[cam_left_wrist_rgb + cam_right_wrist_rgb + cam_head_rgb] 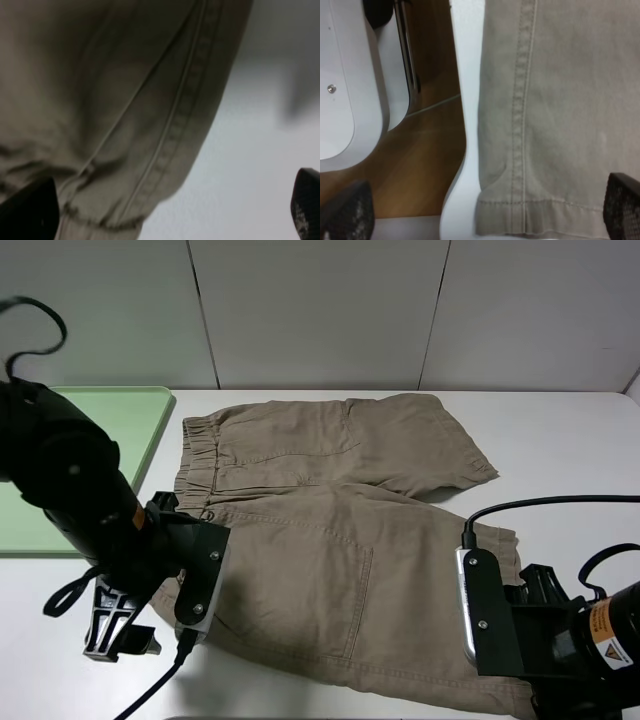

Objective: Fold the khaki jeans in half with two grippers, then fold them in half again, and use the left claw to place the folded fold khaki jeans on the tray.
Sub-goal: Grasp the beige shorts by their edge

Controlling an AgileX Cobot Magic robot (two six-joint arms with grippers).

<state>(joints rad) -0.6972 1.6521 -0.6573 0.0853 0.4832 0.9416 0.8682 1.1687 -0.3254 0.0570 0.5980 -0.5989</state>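
Left claw (168, 212) and right claw (485, 210) are hanging open over the near edge of the khaki jeans (330, 510); no fold is showing yet.

I am seeing the left claw standing wide with nothing in it, its fingers straddling the waistband corner, while the right claw is gaping just as wide, holding nothing, over the hem of the near leg by the table (560, 440) edge. The jeans are lying flat and fully spread, waistband just beside the tray (120, 410) and not on it. By my reading I am only lining up the first grasp: both folds and the carry to the tray are waiting.
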